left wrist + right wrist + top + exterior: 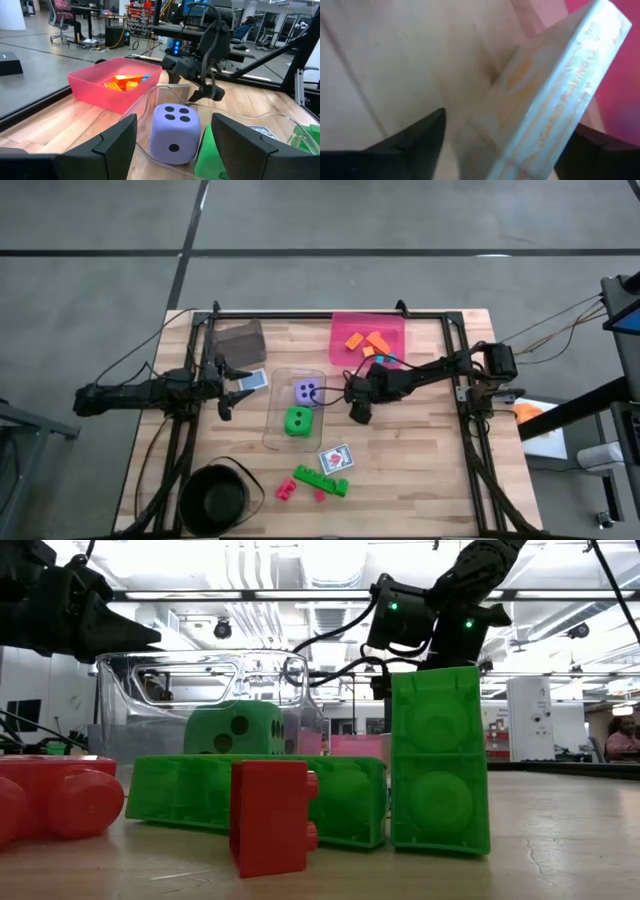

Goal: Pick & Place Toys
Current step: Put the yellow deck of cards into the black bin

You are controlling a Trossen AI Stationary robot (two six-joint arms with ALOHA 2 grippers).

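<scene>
Pale card box sat between my right claw's spread fingers.
Whether I gripped it I couldn't tell, just beside the clear bin holding purple die and green die; my left claw waited parted, opposite.

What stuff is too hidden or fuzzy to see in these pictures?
- Card box between the right tool's fingers: right wrist view is too close and blurred to read all its print.
- Purple die: low view, hidden behind the green die and clear bin.
- Pink bin's toys: high view, too small to count.
- Red brick: low view, cut off by the picture's edge.
</scene>
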